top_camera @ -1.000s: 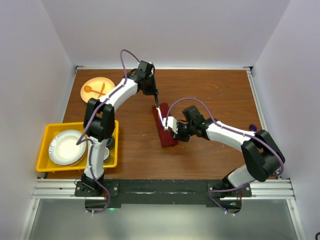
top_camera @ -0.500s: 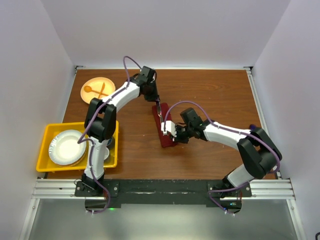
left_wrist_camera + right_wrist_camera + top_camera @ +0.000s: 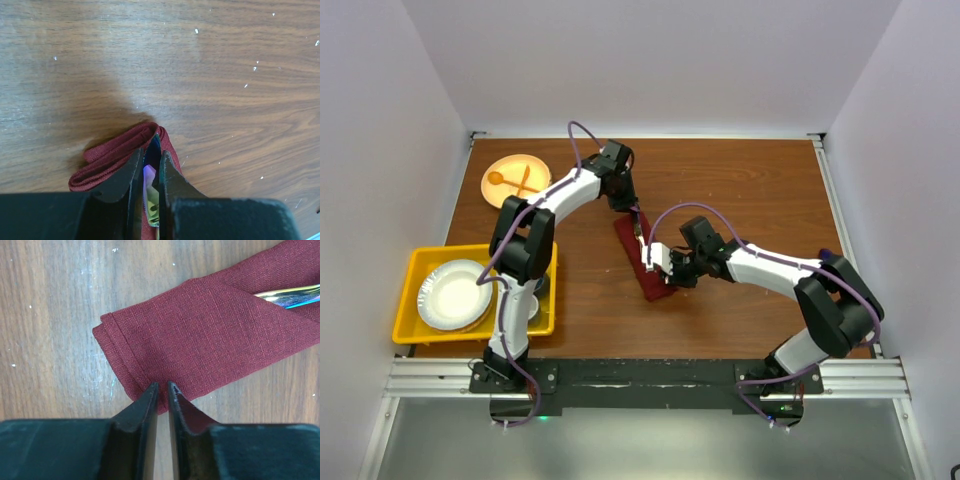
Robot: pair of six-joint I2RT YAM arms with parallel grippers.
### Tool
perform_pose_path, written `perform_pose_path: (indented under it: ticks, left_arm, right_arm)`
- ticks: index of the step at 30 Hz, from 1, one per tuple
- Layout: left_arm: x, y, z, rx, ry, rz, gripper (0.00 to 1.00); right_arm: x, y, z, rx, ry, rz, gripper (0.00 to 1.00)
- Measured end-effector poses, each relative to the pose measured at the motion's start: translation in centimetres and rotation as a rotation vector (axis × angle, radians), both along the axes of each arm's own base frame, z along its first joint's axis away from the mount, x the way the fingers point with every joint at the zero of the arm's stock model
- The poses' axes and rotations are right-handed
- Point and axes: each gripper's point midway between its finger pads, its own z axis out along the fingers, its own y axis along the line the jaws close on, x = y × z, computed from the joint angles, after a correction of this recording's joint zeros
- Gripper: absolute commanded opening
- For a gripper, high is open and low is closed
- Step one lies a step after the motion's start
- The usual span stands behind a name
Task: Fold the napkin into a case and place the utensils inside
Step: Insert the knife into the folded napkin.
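The maroon napkin point(image 3: 632, 243), folded into a narrow case, lies slantwise at the table's middle. My left gripper point(image 3: 636, 218) is at its far end, shut on a purple iridescent utensil point(image 3: 150, 192) whose tip goes into the case's open mouth point(image 3: 120, 155). My right gripper point(image 3: 658, 265) is at the case's near end, its jaws almost closed and pinching the corner of the folded cloth point(image 3: 210, 330). In the right wrist view a shiny utensil handle point(image 3: 295, 294) pokes out of a fold at the upper right.
An orange plate point(image 3: 492, 166) with an orange spoon and fork sits at the back left. A yellow bin point(image 3: 408, 262) holding white plates stands at the left near edge. A small purple thing point(image 3: 825, 256) lies by the right arm's elbow.
The case's far end has swung a little to the left as my left gripper came down. My right gripper has hardly moved at the near end.
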Motion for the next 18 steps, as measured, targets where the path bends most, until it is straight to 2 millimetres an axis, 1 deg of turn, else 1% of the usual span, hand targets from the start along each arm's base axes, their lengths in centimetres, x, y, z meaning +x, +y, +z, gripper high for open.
perform_pose_path:
  ticks: [1, 3, 6, 9, 11, 13, 15, 18]
  left_arm:
    - [0.0, 0.0, 0.0, 0.000, 0.000, 0.000, 0.00]
    - [-0.1, 0.0, 0.0, 0.001, 0.001, -0.001, 0.00]
    - [-0.1, 0.0, -0.1, 0.003, 0.003, 0.002, 0.00]
    - [-0.2, 0.4, -0.1, 0.009, 0.006, 0.013, 0.00]
    - [-0.4, 0.6, -0.2, 0.010, 0.011, 0.022, 0.00]
    - [-0.5, 0.9, -0.1, 0.010, 0.015, 0.035, 0.00]
    - [-0.6, 1.1, 0.0, 0.009, 0.017, 0.045, 0.00]
    - [-0.6, 1.3, 0.1, 0.006, 0.019, 0.056, 0.00]
  right_arm:
    - [0.0, 0.0, 0.1, 0.000, 0.000, 0.002, 0.26]
    - [-0.2, -0.1, 0.6, 0.003, -0.011, 0.012, 0.27]
    - [-0.6, -0.1, 2.5, 0.031, -0.049, 0.048, 0.27]
    - [-1.5, 0.2, 4.4, 0.069, -0.077, 0.109, 0.25]
    - [-2.1, 0.6, 4.8, 0.077, -0.084, 0.159, 0.22]
    - [-3.4, 0.7, 4.5, 0.067, -0.072, 0.228, 0.17]
    - [-4.8, 0.7, 3.7, 0.046, -0.047, 0.297, 0.14]
    - [-6.0, 0.7, 2.4, 0.014, -0.016, 0.360, 0.14]
